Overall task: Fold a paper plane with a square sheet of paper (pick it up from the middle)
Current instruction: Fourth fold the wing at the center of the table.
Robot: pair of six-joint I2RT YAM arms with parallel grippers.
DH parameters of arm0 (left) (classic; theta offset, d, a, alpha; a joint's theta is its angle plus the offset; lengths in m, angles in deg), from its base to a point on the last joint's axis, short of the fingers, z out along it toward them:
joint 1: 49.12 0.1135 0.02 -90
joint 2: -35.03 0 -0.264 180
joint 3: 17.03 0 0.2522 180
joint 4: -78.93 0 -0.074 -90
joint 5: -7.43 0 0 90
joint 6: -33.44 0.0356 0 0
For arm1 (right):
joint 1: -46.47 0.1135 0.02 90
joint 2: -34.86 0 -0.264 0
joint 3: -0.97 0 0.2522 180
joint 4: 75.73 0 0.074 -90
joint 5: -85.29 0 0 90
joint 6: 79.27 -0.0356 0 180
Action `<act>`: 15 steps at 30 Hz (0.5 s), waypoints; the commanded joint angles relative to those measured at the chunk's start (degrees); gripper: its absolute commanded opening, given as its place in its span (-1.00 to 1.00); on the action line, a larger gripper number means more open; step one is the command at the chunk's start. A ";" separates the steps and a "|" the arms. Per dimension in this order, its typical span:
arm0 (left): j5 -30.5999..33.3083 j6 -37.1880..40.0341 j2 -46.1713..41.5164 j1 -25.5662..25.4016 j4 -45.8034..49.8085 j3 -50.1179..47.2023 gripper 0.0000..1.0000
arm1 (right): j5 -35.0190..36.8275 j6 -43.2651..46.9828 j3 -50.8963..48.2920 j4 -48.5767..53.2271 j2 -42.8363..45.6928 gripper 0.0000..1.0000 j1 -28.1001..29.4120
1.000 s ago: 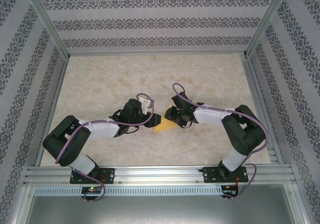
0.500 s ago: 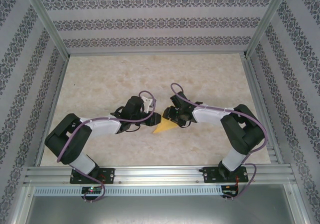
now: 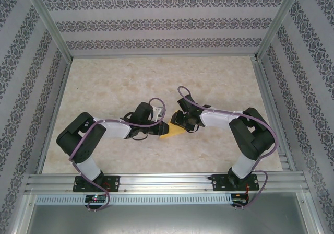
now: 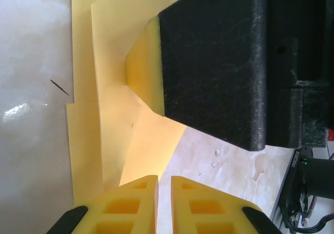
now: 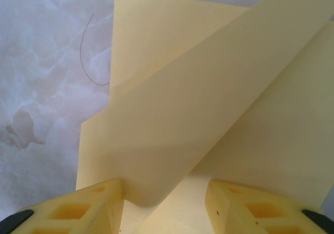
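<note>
Half-folded sheet of paper (image 3: 173, 132) lies between left gripper (image 4: 164, 195), nearly closed at its tip, and right gripper (image 5: 166, 198), spread astride its flap.

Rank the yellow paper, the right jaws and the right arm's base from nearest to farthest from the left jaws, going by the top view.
1. The yellow paper: right at the tips of the left jaws, mid-scene.
2. The right jaws: just across the paper, to the right.
3. The right arm's base: clearly farthest, at the near right.
</note>
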 commanded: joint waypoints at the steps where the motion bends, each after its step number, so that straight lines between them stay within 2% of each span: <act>1: -0.54 0.44 0.87 0.52 -1.46 1.72 -0.69 | -0.25 1.19 -2.49 5.27 -4.97 -0.01 0.04; 6: -0.34 0.47 -0.65 1.07 -1.33 1.14 -0.68 | -0.54 1.89 -2.59 5.30 -5.23 0.01 0.02; 15: 1.62 -0.59 -5.14 2.70 -1.27 0.71 -0.61 | -0.04 4.93 -2.08 7.34 -5.75 0.18 0.04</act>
